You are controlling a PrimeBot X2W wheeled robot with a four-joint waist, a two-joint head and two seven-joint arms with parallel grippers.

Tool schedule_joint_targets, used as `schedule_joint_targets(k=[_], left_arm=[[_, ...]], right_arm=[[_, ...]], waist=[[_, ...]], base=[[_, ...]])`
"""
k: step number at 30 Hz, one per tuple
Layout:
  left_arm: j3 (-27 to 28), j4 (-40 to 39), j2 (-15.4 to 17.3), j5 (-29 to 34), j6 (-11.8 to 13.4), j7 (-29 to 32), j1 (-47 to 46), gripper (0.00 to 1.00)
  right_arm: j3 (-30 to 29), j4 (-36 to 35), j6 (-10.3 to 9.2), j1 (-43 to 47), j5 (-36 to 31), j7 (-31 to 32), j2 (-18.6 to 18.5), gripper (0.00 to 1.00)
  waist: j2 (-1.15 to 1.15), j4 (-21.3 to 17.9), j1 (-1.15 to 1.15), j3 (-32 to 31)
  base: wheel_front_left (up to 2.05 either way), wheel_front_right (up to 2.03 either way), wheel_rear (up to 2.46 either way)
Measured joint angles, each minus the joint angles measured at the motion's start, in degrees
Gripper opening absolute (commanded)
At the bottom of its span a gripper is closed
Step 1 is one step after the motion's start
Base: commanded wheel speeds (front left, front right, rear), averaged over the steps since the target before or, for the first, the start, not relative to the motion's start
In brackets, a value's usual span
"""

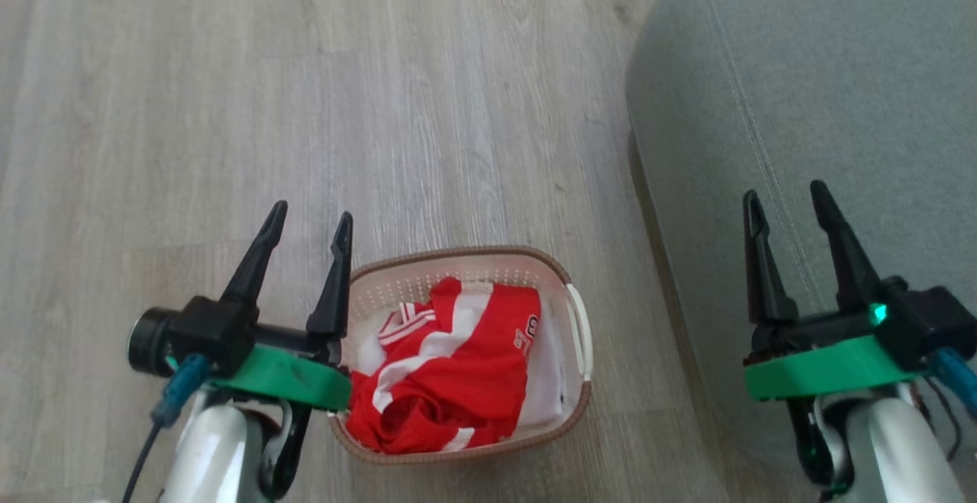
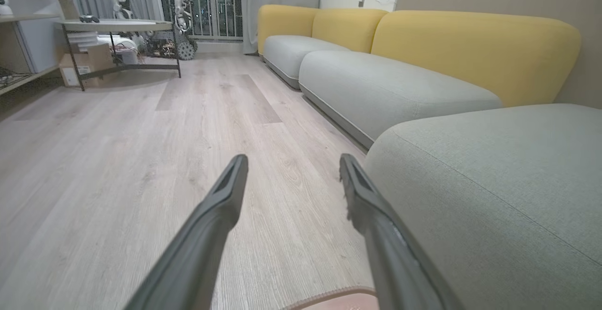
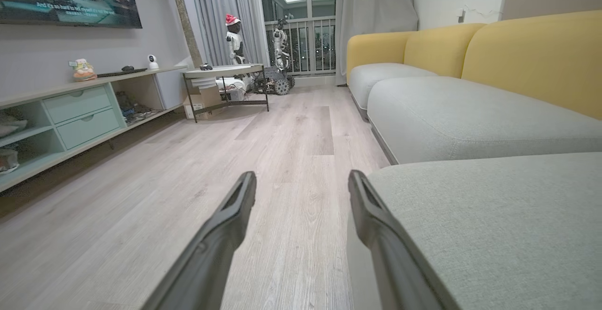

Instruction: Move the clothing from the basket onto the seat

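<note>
Red clothing (image 1: pixel 458 365) with white stripes lies bunched inside the cream basket (image 1: pixel 584 335), which stands on the wood floor in the lower middle of the head view. Its brown rim (image 2: pixel 329 298) peeks in at the bottom of the left wrist view. My left gripper (image 1: pixel 309 220) hovers open just left of the basket, nothing between its fingers. The grey-green seat (image 1: pixel 824 106) fills the right side, and my right gripper (image 1: pixel 786 194) stands open above its near part. Both wrist views show open, empty grippers, left (image 2: pixel 291 164) and right (image 3: pixel 301 180), beside the seat (image 2: pixel 494 197) (image 3: pixel 494 216).
Pale wood floor (image 1: pixel 305 106) stretches ahead and to the left. Further grey cushions with yellow backs (image 3: pixel 470 107) run along the right. A low table (image 3: pixel 225 72) and a shelf unit (image 3: pixel 80 112) stand far off on the left.
</note>
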Motion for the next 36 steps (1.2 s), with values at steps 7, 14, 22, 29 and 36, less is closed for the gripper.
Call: schedule_joint_targets(k=[7,14,22,29,36], left_arm=[[-0.4,4.9,0.1,-1.0,-0.5,0.0,-3.5,1.00],[-2.2,14.8,0.9,-2.6,-0.5,0.1,-9.4,1.00],[-4.5,24.7,2.0,-4.6,-0.5,0.8,-17.0,1.00],[-6.8,31.9,2.5,-5.4,-0.5,1.6,-21.7,1.00],[-10.4,40.1,2.7,-8.1,-0.5,4.1,-27.7,1.00]], right_arm=[[-0.6,-1.2,0.00,-3.0,-0.2,0.0,0.0,1.00],[-1.0,-3.1,0.00,-6.3,-0.2,0.0,0.2,1.00],[-1.0,-4.8,0.00,-11.0,-0.1,0.0,0.3,1.00],[-0.8,-5.8,0.00,-13.5,1.6,0.0,0.4,1.00],[-0.1,-7.3,0.00,-17.4,2.7,-0.2,0.4,1.00]], waist=[[0.00,-2.4,0.00,3.6],[0.00,-5.0,0.00,8.9],[0.00,-7.8,0.01,14.9],[0.00,-9.6,0.00,19.0],[0.00,-10.7,0.01,24.0]], base=[[0.00,0.00,0.00],[0.00,0.00,0.00],[0.00,0.00,0.00],[0.00,0.00,0.00],[0.00,0.00,0.00]])
